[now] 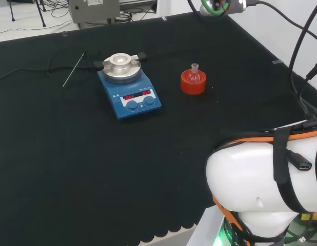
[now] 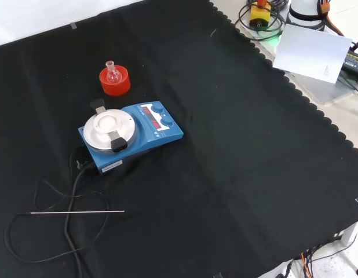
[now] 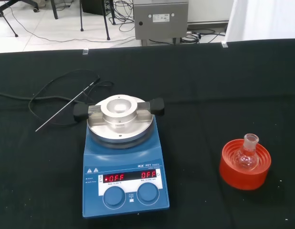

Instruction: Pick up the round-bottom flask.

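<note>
- Round-bottom flask (image 1: 194, 73) sits upright in its red ribbed stand (image 1: 193, 85), neck up, alone on the black cloth (image 1: 97, 169); in the head view it is right of centre, well apart from the arm.
- Far left in the head view, a thin metal rod (image 1: 74, 69) lies flat beside a loop of black cable (image 1: 25, 69).
- Next along, the blue hotplate stirrer (image 1: 130, 92) carries a round silver block (image 1: 120, 65) on its plate, with red digits lit on its front panel.
- In the front view the flask (image 2: 112, 74) and stand (image 2: 114, 81) are higher up than the stirrer (image 2: 131, 134), near it but not touching.
- Wrist view has the stirrer (image 3: 124, 161) and the flask (image 3: 247, 155) in its stand (image 3: 245, 163) side by side.
- At the right of the head view, the arm's white link (image 1: 261, 184) bulks large, with black straps and orange trim.
- Beyond the cloth's far edge: pale floor, loose cables and a grey metal box (image 3: 160, 19).
- The cloth's near edge is scalloped (image 2: 318, 107).
- Whether the flask holds any liquid, I cannot make out through the clear glass.
- As for the hand, I cannot tell whether it is open or closed.
</note>
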Robot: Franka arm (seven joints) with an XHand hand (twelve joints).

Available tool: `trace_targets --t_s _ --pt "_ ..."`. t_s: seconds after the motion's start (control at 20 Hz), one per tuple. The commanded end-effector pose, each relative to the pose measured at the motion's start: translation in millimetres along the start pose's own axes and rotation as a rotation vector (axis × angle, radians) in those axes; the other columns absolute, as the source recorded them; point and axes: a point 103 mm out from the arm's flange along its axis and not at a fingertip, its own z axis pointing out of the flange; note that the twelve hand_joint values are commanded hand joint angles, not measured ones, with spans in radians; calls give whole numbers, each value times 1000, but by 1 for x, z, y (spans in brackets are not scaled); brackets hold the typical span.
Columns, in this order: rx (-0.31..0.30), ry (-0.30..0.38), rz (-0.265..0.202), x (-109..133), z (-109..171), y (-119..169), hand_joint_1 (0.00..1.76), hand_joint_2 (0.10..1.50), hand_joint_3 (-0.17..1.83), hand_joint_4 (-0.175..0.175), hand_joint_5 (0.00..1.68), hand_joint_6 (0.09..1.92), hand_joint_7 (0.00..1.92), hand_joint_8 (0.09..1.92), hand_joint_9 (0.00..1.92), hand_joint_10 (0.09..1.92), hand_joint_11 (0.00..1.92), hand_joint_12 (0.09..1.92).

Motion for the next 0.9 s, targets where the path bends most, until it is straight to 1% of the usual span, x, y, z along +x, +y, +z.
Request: trace_targets --t_s 0.05,0.15,0.25,0.6,0.9 --pt "-13 -17 -2 3 1 -1 136 1301 61 -26 321 87 100 573 244 632 5 1182" --pt "-9 -15 3 2 1 0 75 1369 94 -29 311 87 93 558 214 621 0 1135" --pt "-7 -16 5 1 2 2 60 1385 101 -30 309 87 92 553 206 619 0 1123" --pt "-2 -16 21 3 9 14 59 1384 100 -30 307 87 97 544 202 619 0 1115" --pt "6 14 57 0 30 39 120 1346 82 -34 316 87 122 529 214 630 0 1118"
